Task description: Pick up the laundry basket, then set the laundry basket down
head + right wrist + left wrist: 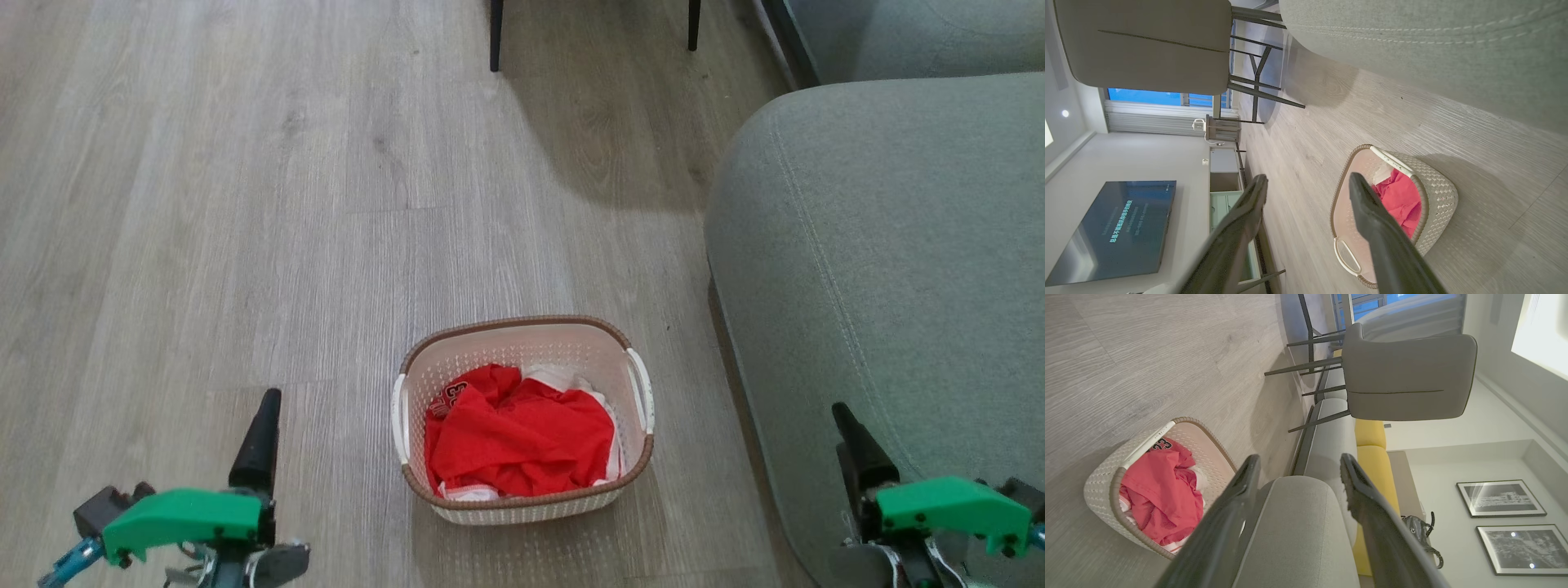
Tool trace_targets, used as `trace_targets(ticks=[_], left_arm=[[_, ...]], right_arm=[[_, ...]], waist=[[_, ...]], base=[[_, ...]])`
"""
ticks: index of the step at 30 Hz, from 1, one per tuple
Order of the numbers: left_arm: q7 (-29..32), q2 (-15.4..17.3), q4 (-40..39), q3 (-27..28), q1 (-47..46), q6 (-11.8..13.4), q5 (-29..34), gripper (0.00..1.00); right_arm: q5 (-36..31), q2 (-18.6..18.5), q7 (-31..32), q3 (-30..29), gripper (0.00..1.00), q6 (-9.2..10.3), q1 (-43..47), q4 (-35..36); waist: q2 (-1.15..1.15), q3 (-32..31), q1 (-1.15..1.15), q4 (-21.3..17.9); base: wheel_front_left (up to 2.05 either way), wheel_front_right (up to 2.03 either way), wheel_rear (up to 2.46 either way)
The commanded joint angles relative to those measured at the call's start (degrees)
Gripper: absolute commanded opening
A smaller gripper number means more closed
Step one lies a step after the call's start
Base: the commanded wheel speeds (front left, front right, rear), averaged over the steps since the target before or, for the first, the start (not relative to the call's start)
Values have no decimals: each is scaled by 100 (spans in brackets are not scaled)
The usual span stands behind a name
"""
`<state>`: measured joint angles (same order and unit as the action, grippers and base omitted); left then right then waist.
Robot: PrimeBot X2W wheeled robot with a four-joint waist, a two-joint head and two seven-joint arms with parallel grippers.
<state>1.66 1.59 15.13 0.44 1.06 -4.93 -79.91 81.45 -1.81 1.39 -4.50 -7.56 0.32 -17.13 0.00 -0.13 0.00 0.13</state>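
Note:
The laundry basket [524, 510] stands on the wood floor, cream-white and perforated, with a brown rim and a white handle on each side. Red clothing [519, 437] with some white cloth fills it. My left gripper [267, 402] is low to the basket's left, well apart from it, open and holding nothing. My right gripper [841, 413] is off to the basket's right, in front of the sofa, also open and holding nothing. The left wrist view has the basket [1097, 486] left of my open gripper [1299, 461]. In the right wrist view the basket [1438, 192] lies partly behind one finger of my open gripper [1308, 179].
A grey-green sofa [882, 269] runs close along the basket's right side. Dark chair legs [495, 37] stand at the far end of the floor; the grey chair [1408, 375] is above them. A wall television [1110, 228] and a cabinet stand beyond.

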Motion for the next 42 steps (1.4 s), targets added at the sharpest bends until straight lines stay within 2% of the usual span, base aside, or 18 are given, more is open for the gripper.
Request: trace_targets(ticks=[1, 15, 42], left_arm=[[-79, 64, -274, -4, -278, 32, 255, 100], [-317, 74, -528, -247, -277, 209, 1694, 100], [-759, 99, -740, -504, 54, 561, 3983, 100]], right_arm=[[-225, -40, -72, 69, 100, 2, -257, 276], [-1741, -50, -307, 368, 100, 3, -256, 569], [-3661, -68, -744, 872, 100, 4, -123, 596]], waist=[[0, 0, 0, 2], [0, -16, 0, 0], [0, -120, 0, 13]], base=[[0, 0, 0], [0, 0, 0], [0, 0, 0]])
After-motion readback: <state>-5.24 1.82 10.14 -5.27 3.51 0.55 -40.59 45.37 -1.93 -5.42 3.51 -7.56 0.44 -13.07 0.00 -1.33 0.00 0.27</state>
